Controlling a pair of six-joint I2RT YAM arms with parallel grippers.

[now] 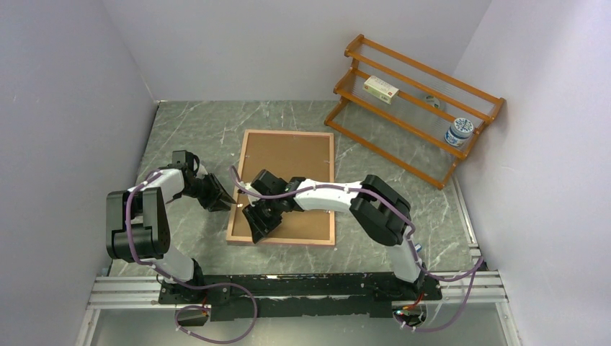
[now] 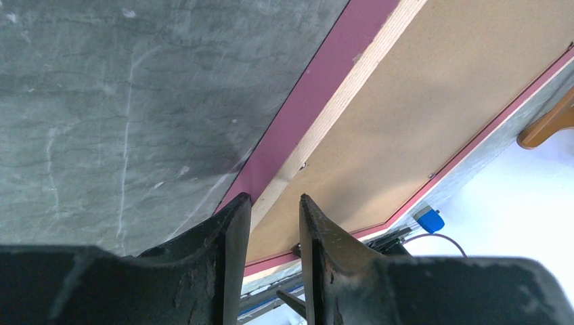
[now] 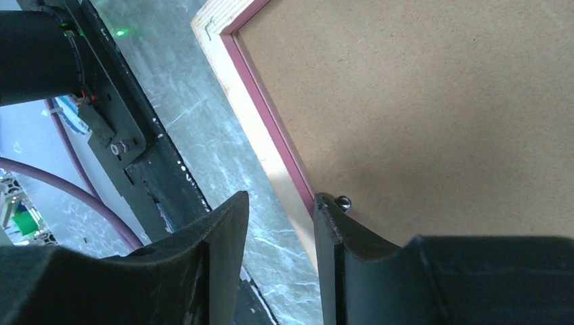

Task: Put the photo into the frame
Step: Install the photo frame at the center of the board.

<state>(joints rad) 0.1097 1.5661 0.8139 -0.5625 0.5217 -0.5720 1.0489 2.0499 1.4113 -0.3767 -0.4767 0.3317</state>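
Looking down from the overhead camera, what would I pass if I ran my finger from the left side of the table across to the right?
left gripper → the frame, lying back up with its brown backing board showing → orange rack, holding first a white box, then a blue-and-white jar

Straddling the near rail of the frame (image 3: 254, 135) with the right gripper (image 3: 279, 218), holding the jaws parted and leaving a sliver of green marbled table (image 3: 196, 128) visible between the nearer finger and the pale wood. Reaching the farther fingertip (image 3: 328, 218) over the pink inner strip to the edge of the brown backing board (image 3: 420, 108), just beside a small metal tab (image 3: 344, 201). Catching a black plate (image 3: 125, 145) and a purple cable (image 3: 74, 193) nearer still.
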